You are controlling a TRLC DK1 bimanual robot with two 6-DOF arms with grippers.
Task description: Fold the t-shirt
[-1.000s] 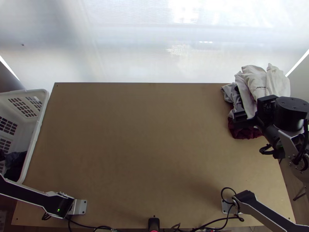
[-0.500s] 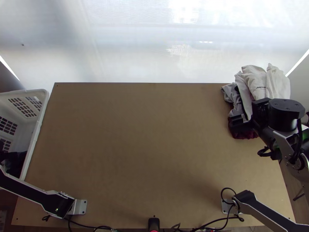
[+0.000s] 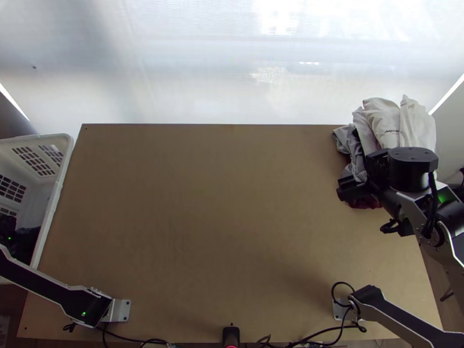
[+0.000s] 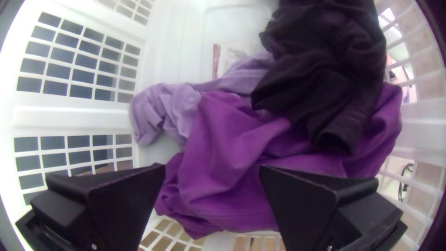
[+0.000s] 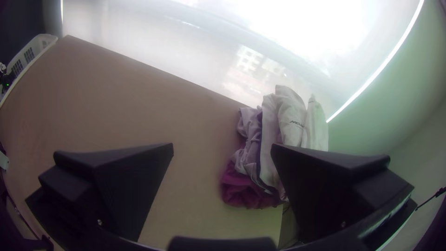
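The likeliest t-shirt is the purple cloth [image 4: 223, 148], bunched in the white basket [image 3: 55, 200] beside the desk [image 3: 203, 203], though its shape doesn't confirm it. Black cloth [image 4: 320, 69] overlaps part of it; lilac cloth [image 4: 162, 107] lies against it.

The left gripper [image 4: 212, 168] is the nearer by far, with its jaws wide apart and nothing between them. The purple cloth lies below and just beyond their tips, its longer spread running roughly along the line from one jaw to the other. A short drop and close should pinch a fold, but may bring the black cloth too.

Well apart, across the desk, the right gripper [image 5: 222, 144] has its jaws wide and empty, near the pile of clothes [image 3: 385, 124].
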